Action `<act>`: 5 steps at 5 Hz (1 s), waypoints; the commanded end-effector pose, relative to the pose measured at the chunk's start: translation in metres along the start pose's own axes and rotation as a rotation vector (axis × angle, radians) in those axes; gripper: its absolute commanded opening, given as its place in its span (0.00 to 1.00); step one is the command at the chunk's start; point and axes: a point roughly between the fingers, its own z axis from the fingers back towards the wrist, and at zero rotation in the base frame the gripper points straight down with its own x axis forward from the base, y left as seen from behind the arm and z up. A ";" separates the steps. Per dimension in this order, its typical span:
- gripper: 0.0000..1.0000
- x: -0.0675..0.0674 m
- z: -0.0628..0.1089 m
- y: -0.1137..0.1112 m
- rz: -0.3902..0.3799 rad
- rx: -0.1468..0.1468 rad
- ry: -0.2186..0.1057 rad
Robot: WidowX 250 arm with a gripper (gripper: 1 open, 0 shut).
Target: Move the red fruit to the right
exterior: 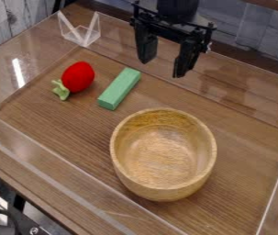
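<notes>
The red fruit (77,75) lies on the wooden table at the left, a small bright-red rounded toy with a light green leafy base pointing toward the front left. My gripper (163,58) hangs above the table at the back centre, well to the right of the fruit and apart from it. Its dark fingers (144,46) stand spread and open, with nothing between them.
A flat green rectangular block (119,88) lies just right of the fruit. A large wooden bowl (163,180) sits at the front centre-right. Clear acrylic walls (18,147) border the table, and a clear angled stand (79,29) is at the back left.
</notes>
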 end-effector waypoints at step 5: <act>1.00 -0.025 -0.008 0.103 0.140 0.012 -0.056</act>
